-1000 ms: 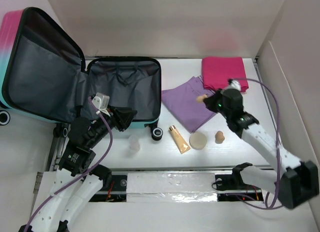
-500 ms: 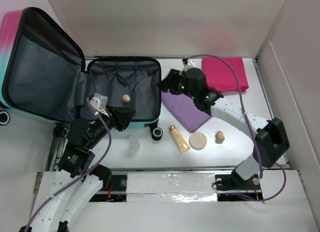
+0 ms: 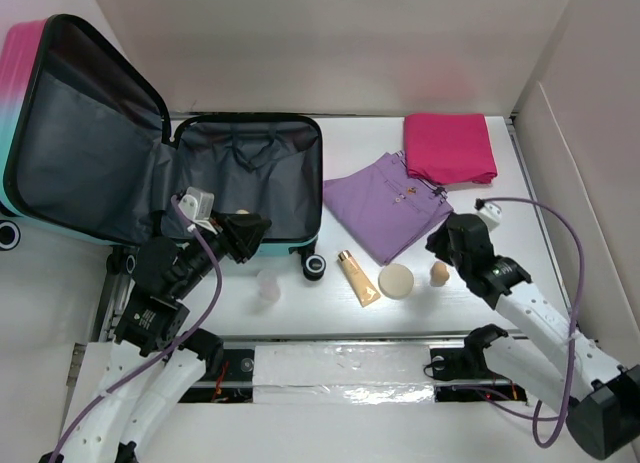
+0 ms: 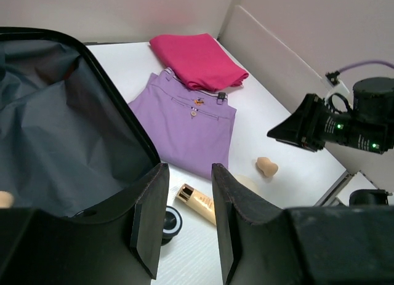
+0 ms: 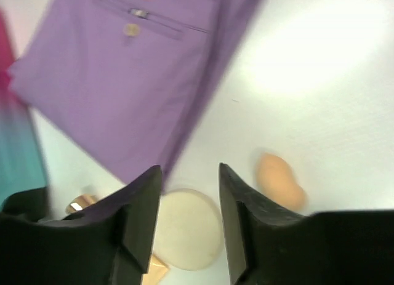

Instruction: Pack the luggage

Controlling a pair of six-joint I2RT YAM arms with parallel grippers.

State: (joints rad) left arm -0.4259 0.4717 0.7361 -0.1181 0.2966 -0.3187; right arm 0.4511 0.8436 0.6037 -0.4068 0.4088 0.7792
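The luggage [image 3: 262, 161] lies open at the far left of the table [image 3: 300, 305], with its lid propped up to the left and its grey-lined base flat. Only one small beige object [image 3: 240, 214] seems to be inside, at the near edge, so packing looks barely begun.

To its right lie the folded purple garment [image 3: 385, 208] and, farther off, the folded pink cloth [image 3: 450, 148], both outside the case.

The left gripper [image 4: 188, 174] hovers over the near rim of the luggage, jaws parted and empty. The right gripper [image 5: 188, 174] hangs above the small items at the near right, its jaws also apart with nothing in them.

Not yet packed along the near edge are a gold tube [image 3: 358, 277], a round cream puff [image 3: 397, 280], a beige sponge [image 3: 439, 273] just beside it, and a small clear cup [image 3: 268, 285] nearer the suitcase wheel.
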